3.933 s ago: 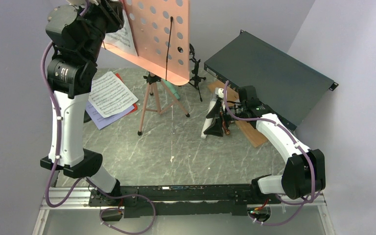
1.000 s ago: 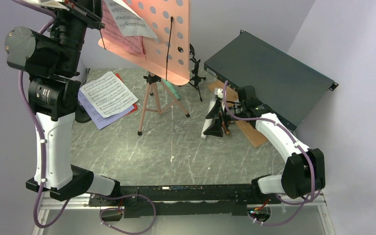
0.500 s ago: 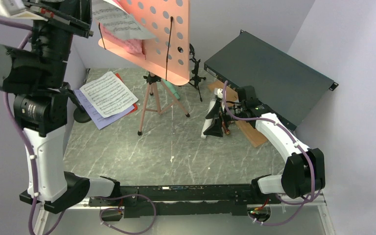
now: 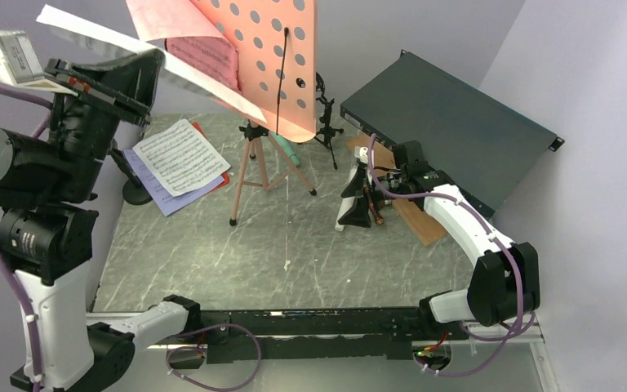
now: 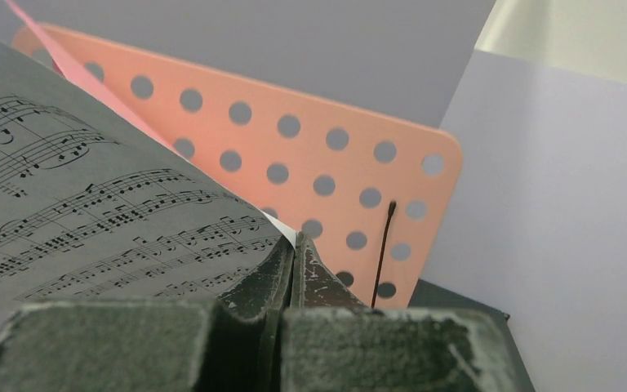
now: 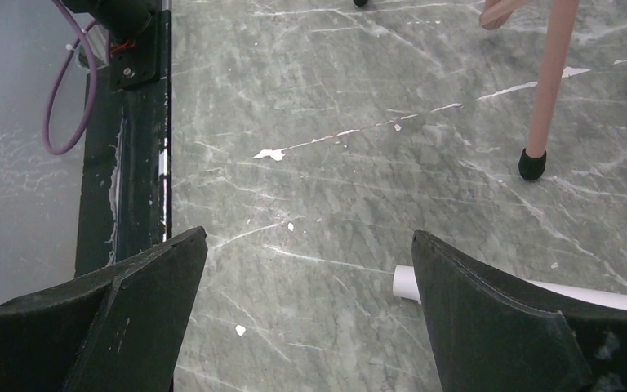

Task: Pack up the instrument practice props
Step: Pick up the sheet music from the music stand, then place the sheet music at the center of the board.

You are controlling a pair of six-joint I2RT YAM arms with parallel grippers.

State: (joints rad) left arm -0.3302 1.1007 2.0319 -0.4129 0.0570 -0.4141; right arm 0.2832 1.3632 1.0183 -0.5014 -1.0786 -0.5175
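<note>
My left gripper (image 4: pixel 153 59) is raised high at the left, shut on a corner of a white sheet-music page (image 4: pixel 204 80) that slants out from the pink perforated music tripod (image 4: pixel 273 49). In the left wrist view the fingertips (image 5: pixel 294 249) pinch that page (image 5: pixel 90 204) in front of the stand's desk (image 5: pixel 310 163). A pink page (image 4: pixel 167 20) curls up on the desk. White, lavender and red pages (image 4: pixel 178 155) lie on the table. My right gripper (image 4: pixel 359 196) hangs open low over the table (image 6: pixel 309 235), with a white tube (image 6: pixel 406 283) beside its right finger.
A large dark green metal box (image 4: pixel 449 131) leans at the back right, with a brown wooden board (image 4: pixel 415 219) beside it. A green tube (image 4: pixel 295 153) and a black microphone mount (image 4: pixel 324 114) stand behind the tripod legs (image 4: pixel 249 175). A tripod foot (image 6: pixel 532 163) rests ahead of the right gripper.
My left arm has swung out to the left and drawn the white page off the stand's desk. The pink page has flipped upward. The right arm has barely moved.
</note>
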